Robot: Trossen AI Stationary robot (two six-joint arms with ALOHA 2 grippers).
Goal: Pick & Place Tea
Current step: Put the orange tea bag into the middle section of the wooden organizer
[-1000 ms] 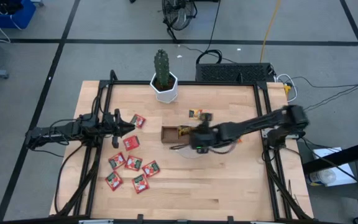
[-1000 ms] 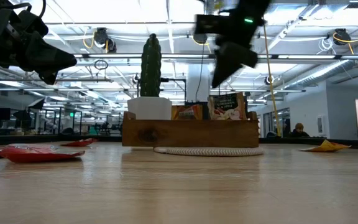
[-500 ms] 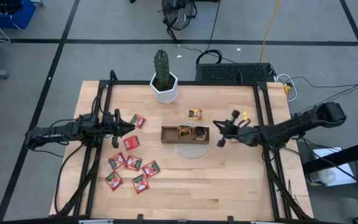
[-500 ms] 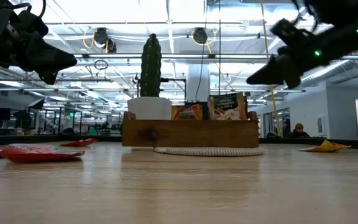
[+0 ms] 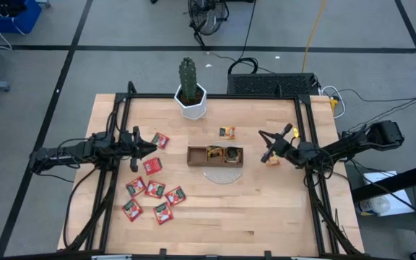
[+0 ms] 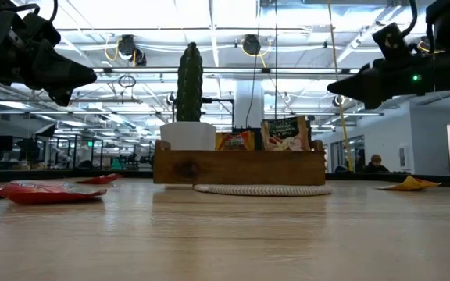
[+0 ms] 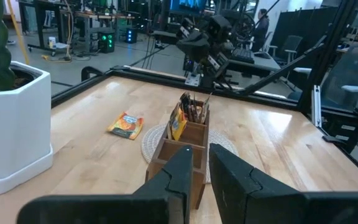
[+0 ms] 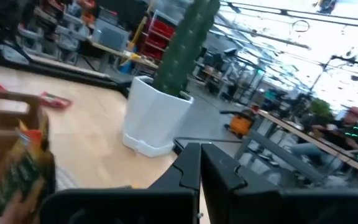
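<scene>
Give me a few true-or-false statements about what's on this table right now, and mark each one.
1. The red sachets lie on the left arm's side of the table. True.
2. The wooden tray is empty. False: sachets stand upright in it.
3. The cactus stands in a white pot at the table's far edge. True.
4. The right pincer hangs directly over the tray. False: it is off to the tray's right.
5. An orange sachet lies alone between tray and far edge. True.

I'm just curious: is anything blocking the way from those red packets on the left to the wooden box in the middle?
Nothing visible does. Bare tabletop lies between the red packets and the wooden box. The cactus pot stands off to the far side, clear of that path.
</scene>
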